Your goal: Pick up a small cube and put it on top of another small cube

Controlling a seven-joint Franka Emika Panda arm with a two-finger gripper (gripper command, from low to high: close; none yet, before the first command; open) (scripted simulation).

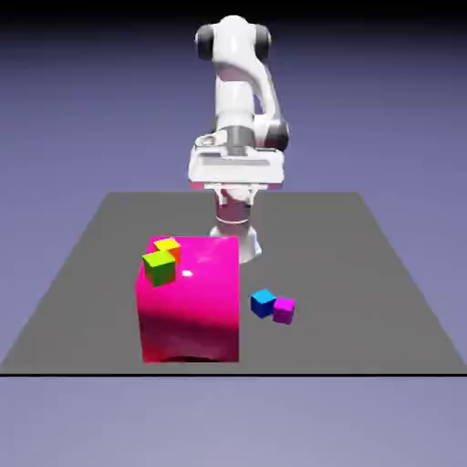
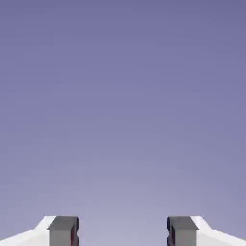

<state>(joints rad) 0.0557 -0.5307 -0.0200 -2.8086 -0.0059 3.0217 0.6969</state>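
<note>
Your gripper (image 2: pixel 122 233) is spread wide, nothing between its fingers, only backdrop ahead. The magenta cube (image 1: pixel 285 310) sits on the table (image 1: pixel 383 274), touching the blue cube (image 1: pixel 263 302), just right of the pink block (image 1: pixel 191 306) in the exterior view.

No text, label, brand, number or sign can be read in either view. The cubes, the block, the arm and the table all show plain, unmarked surfaces.
</note>
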